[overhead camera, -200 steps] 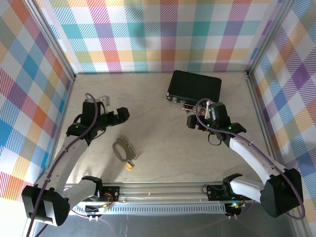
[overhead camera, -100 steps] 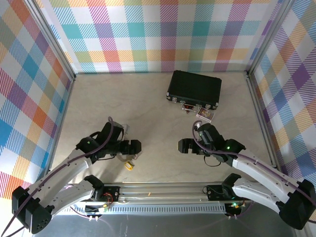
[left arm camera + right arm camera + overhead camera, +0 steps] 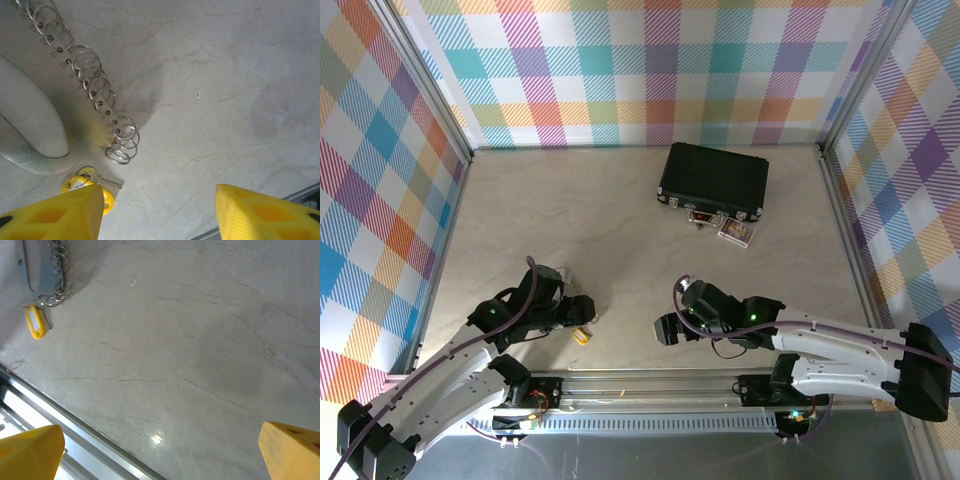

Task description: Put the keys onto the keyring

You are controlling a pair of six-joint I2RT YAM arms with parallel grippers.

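The keyring (image 3: 75, 100) lies flat on the surface (image 3: 225, 75), near left, with a yellow-tagged key (image 3: 82, 182) just beside it. It looks thin, stiff and slippery, so best pinched by an edge. The left fingers (image 3: 65, 210) hover spread over it, and the right fingers (image 3: 30, 450) are spread too.

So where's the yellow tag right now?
In the top view the yellow tag lies left of centre near the front rail, beside the left gripper, at the ring chain's end.

Grey keyring (image 3: 85, 130) lies flat, edged with small rings; yellow-tagged key (image 3: 107, 181) just beside
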